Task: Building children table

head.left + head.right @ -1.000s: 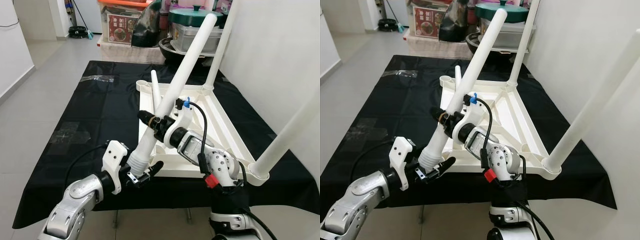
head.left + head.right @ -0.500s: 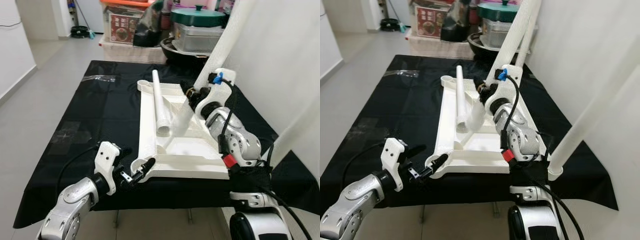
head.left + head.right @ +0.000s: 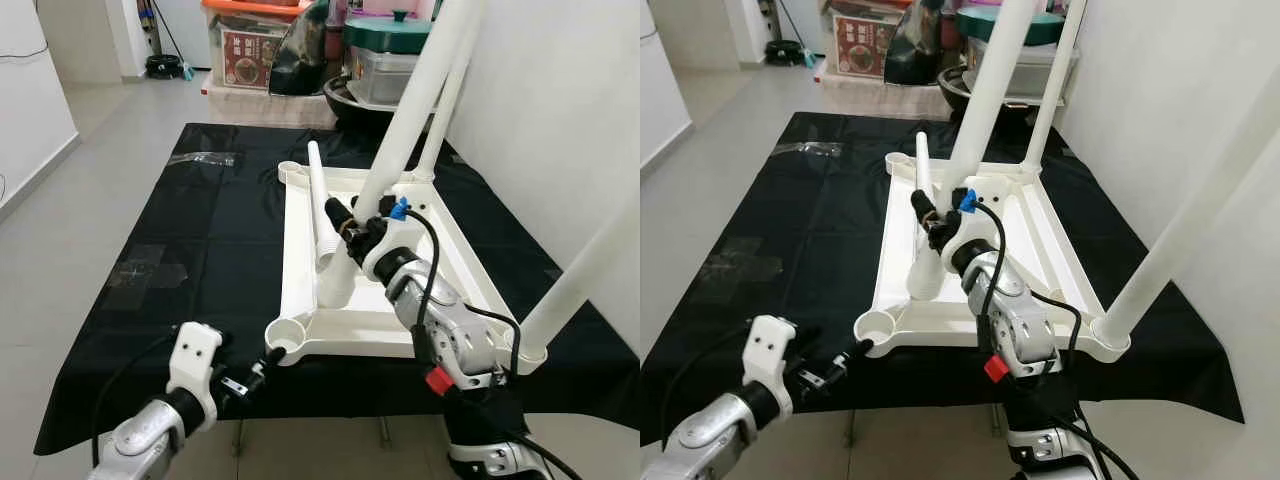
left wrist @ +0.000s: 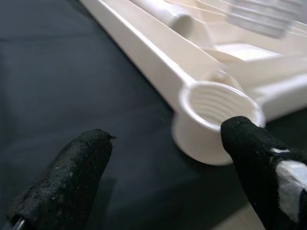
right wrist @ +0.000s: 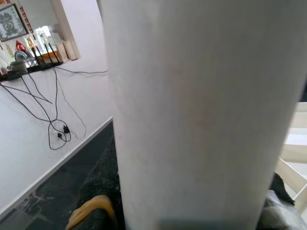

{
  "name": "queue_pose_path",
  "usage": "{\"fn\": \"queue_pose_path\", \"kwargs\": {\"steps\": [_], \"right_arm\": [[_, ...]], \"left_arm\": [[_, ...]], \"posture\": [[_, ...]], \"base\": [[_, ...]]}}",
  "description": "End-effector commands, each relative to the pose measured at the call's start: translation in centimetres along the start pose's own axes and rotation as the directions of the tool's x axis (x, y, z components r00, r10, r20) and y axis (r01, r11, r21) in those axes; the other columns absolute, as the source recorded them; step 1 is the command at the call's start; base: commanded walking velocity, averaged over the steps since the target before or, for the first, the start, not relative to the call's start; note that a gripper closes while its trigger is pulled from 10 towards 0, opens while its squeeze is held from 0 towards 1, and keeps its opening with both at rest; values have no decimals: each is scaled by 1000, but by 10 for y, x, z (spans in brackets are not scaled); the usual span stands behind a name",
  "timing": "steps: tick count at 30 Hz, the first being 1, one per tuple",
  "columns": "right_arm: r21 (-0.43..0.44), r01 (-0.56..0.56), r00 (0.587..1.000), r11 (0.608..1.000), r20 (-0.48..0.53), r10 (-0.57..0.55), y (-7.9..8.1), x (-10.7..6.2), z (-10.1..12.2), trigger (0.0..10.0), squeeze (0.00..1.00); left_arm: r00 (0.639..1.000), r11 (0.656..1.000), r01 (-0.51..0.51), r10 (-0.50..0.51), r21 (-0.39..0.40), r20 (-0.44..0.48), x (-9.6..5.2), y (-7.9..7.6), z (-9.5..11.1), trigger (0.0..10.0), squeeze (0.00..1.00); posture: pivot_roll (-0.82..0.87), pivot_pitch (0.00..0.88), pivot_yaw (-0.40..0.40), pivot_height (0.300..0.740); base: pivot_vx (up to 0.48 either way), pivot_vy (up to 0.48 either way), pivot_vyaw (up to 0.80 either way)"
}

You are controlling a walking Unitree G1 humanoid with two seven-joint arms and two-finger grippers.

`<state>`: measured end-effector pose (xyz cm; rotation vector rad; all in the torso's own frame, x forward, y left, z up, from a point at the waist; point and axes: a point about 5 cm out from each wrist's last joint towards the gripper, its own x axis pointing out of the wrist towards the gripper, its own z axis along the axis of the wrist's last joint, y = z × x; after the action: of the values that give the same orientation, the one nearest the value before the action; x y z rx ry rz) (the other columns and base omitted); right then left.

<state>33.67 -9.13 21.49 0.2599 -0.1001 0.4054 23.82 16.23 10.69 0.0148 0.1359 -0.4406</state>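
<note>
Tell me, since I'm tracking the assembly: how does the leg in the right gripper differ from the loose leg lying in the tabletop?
The held leg stands steeply tilted, clamped by the right gripper; the loose leg lies nearly flat along the upturned tabletop, ungripped. The held leg looks thicker from here. Both are white tubes, neither yet screwed in.

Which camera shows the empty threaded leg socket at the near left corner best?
The left wrist view: the socket is close, its inner threads plain, between the open left tool's fingers. Both eye views show it small at the tabletop frame's near corner. The right wrist view has the leg instead.
</note>
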Motion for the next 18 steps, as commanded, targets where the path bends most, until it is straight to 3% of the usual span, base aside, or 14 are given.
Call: {"fn": "queue_pose_path", "kwargs": {"steps": [1, 6, 13, 18], "right_arm": [[13, 19, 999, 1000, 36, -20, -5, 0, 4, 0, 0], [-6, 16, 998, 1000, 54, -16, -4, 0, 8, 0, 0], [-53, 15, 999, 998, 51, -12, -2, -2, 6, 0, 0], [-62, 16, 998, 998, 55, -12, -2, -1, 6, 0, 0]], "left_arm": [[1000, 1000, -8, 7, 27, 22, 1, -2, 5, 10000, 0], [999, 999, -7, 5, 50, 35, -2, -9, 5, 10000, 0], [998, 998, -35, 32, 48, 62, -4, -15, 7, 10000, 0], [996, 999, -35, 31, 40, 88, -3, -16, 11, 10000, 0]], "posture": [[88, 0, -103, 740], [85, 0, -100, 740], [92, 0, -105, 740], [92, 0, -105, 740]], "base": [[0, 0, 0], [0, 0, 0], [0, 0, 800], [0, -327, 800]]}}
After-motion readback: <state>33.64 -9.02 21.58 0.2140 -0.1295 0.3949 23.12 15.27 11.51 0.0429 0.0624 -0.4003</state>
